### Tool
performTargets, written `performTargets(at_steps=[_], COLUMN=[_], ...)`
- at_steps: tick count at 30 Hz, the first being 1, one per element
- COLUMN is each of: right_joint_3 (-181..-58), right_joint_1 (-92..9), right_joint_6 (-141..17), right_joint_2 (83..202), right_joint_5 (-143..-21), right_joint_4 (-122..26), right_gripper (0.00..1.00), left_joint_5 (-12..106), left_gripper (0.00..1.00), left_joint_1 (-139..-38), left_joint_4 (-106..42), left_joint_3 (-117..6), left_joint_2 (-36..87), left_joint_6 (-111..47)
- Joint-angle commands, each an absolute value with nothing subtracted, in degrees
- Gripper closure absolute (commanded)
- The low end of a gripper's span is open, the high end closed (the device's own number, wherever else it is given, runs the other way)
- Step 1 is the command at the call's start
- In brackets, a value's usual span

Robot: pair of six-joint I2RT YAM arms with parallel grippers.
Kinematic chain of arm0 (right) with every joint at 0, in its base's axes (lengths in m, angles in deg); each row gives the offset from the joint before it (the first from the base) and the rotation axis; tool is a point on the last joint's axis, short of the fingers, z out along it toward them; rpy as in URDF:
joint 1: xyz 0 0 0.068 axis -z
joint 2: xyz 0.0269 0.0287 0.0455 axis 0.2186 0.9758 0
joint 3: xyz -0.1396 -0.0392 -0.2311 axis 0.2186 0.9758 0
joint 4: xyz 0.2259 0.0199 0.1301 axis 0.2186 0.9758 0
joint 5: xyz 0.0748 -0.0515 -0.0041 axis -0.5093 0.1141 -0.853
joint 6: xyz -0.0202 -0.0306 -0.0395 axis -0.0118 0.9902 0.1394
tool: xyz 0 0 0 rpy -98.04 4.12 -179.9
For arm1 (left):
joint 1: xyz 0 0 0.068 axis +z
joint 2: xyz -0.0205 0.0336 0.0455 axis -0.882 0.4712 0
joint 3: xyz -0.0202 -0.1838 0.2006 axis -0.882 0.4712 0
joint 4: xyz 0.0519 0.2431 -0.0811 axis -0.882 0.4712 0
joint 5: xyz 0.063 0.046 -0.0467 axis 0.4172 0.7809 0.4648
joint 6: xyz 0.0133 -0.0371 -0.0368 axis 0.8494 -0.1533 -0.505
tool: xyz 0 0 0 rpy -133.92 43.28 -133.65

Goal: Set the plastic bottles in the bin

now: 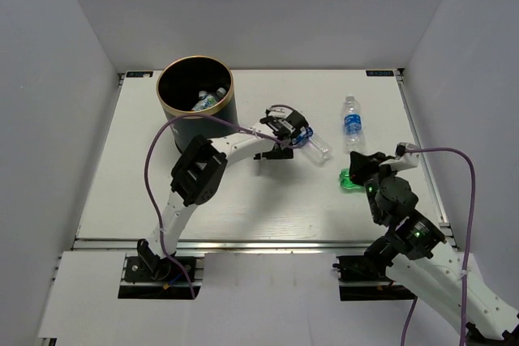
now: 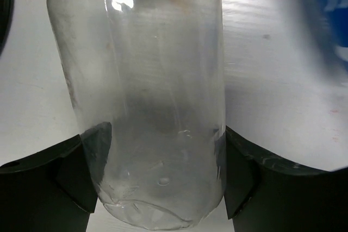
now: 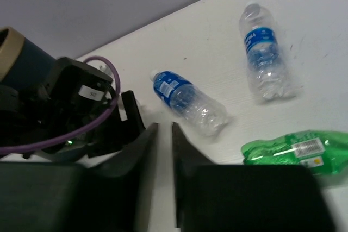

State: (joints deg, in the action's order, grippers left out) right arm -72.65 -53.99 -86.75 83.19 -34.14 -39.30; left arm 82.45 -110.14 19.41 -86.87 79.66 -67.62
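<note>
The left jaws clasp a plain clear bottle (image 2: 157, 107) at its near end, one on each flank; its far end is cut off. The right jaws are pinched almost together and empty, with the green bottle (image 3: 296, 153) lying just right of them. Its label print is too blurred to read.

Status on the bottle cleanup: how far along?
Done: at least one blue-labelled clear bottle lies in the dark cylindrical bin. In hand: left gripper clamps a plain clear plastic bottle. Left: two blue-labelled bottles and a green plastic bottle on the white table; right gripper holds nothing.
</note>
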Motion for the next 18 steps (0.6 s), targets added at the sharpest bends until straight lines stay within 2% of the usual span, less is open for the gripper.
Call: performTargets(at_steps=[1, 2, 4, 5, 6, 10, 18], right_joint_3=[-72.0, -72.1, -73.1, -73.7, -73.9, -74.3, -77.6], right_joint_1=[-54.4, -54.3, -54.2, -54.2, -54.3, -54.0, -54.0], right_joint_6=[-85.6, -84.9, -84.6, -84.2, -84.2, -84.2, -80.5], right_joint_2=[84.5, 86.0, 90.0, 91.1, 92.1, 97.3, 104.1], right_joint_5=[-34.2, -34.0, -33.2, -32.7, -31.9, -32.2, -33.3], right_joint_4=[-43.7, -43.6, -43.7, -43.4, -43.7, -44.7, -46.6], right_gripper=[0.91, 0.92, 0.9, 0.79, 0.75, 0.71, 0.59], left_joint_5=[83.7, 83.7, 83.7, 84.3, 84.3, 86.0, 101.9], left_gripper=[0.93, 0.98, 1.0, 1.0, 1.0, 1.0, 0.96], left_joint_1=[-111.7, -112.3, -113.0, -113.0, -113.6, -113.7, -110.4], left_joint_4=[18.3, 18.3, 15.4, 14.3, 12.1, 10.6, 15.6], left_joint_3=[-92.8, -93.4, -93.4, -93.4, -92.6, -94.6, -96.0], left_joint_2=[71.7, 68.1, 63.6, 61.2, 56.5, 49.2, 42.0], left_joint_6=[-57.7, -53.4, -49.2, -46.4, -44.7, -39.8, -37.6])
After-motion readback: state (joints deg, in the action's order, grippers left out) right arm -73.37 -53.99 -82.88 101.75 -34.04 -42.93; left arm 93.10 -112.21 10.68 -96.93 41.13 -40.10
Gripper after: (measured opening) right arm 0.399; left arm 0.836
